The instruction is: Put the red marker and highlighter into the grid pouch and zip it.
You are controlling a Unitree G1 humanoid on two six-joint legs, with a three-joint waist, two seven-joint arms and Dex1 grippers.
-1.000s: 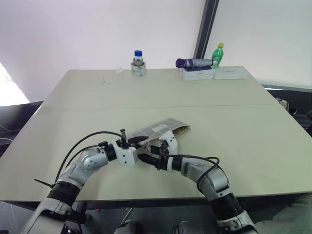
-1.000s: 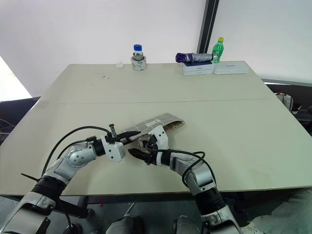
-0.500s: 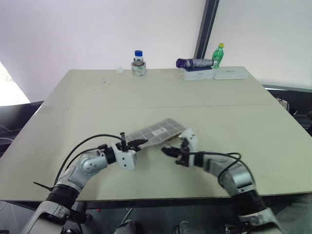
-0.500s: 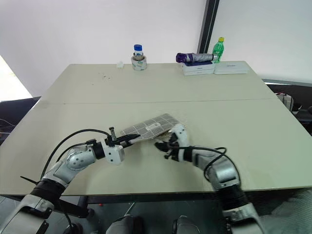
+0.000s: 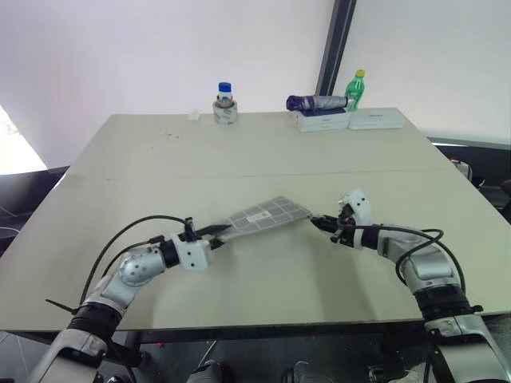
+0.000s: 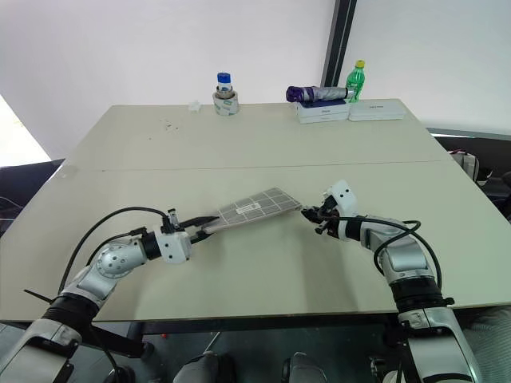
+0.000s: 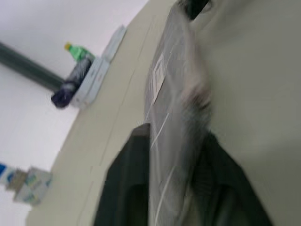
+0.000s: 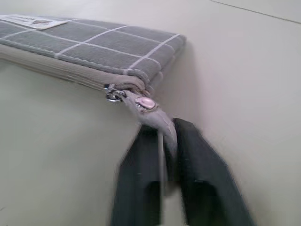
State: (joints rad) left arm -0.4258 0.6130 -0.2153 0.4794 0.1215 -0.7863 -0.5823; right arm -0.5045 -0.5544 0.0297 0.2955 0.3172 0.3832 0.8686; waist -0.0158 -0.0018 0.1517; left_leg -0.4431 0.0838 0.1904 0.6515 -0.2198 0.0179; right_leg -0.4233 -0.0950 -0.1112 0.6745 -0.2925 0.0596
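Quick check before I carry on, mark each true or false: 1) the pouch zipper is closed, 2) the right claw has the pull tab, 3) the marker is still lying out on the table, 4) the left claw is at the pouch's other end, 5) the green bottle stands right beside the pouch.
1) True: the grid pouch is zipped to its end.
2) True: the right claw pinches the zipper pull tab.
3) False: no marker lies loose on the table.
4) True: the left claw straddles the pouch's opposite end.
5) False: the green bottle stands at the table's far edge, well away from the pouch.
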